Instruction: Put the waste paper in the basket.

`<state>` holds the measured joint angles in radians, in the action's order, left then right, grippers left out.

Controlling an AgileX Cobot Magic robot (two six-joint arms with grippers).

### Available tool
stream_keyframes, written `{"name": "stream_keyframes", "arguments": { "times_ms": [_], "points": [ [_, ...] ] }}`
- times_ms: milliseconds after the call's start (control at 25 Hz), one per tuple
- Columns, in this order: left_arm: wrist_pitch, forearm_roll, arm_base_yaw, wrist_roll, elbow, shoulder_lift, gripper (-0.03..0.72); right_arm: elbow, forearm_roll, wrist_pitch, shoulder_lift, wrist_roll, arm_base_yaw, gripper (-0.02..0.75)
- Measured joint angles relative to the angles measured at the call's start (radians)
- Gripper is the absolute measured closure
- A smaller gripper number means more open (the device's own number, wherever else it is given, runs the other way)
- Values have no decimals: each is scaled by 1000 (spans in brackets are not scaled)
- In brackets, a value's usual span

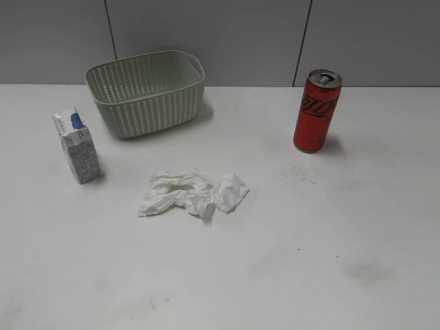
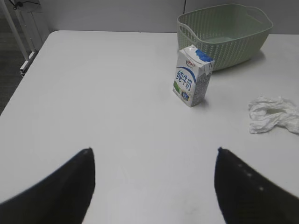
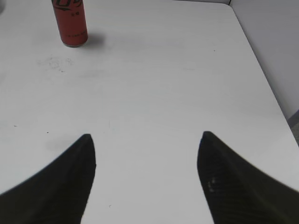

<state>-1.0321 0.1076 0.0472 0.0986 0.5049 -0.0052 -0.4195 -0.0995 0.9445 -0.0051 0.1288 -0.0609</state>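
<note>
The waste paper (image 1: pixel 185 192), crumpled white tissue wads, lies on the white table in the middle of the exterior view; part of it shows at the right edge of the left wrist view (image 2: pixel 273 114). The pale green basket (image 1: pixel 147 93) stands empty at the back left, also in the left wrist view (image 2: pixel 224 32). My left gripper (image 2: pixel 154 151) is open and empty over bare table, well short of the paper. My right gripper (image 3: pixel 145 136) is open and empty over bare table. Neither gripper shows in the exterior view.
A grey-speckled carton with a blue-and-white top (image 1: pixel 77 146) stands left of the paper, in front of the basket (image 2: pixel 192 77). A red can (image 1: pixel 317 111) stands at the back right (image 3: pixel 70 23). The table's right edge shows in the right wrist view.
</note>
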Motion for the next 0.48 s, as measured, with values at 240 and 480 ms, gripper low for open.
{"name": "stream_keyframes", "arguments": {
  "times_ms": [240,480],
  "points": [
    [0,0,0,0,0,0,97,0,0,0,0,0,0,221],
    [0,0,0,0,0,0,97,0,0,0,0,0,0,221]
  ]
}}
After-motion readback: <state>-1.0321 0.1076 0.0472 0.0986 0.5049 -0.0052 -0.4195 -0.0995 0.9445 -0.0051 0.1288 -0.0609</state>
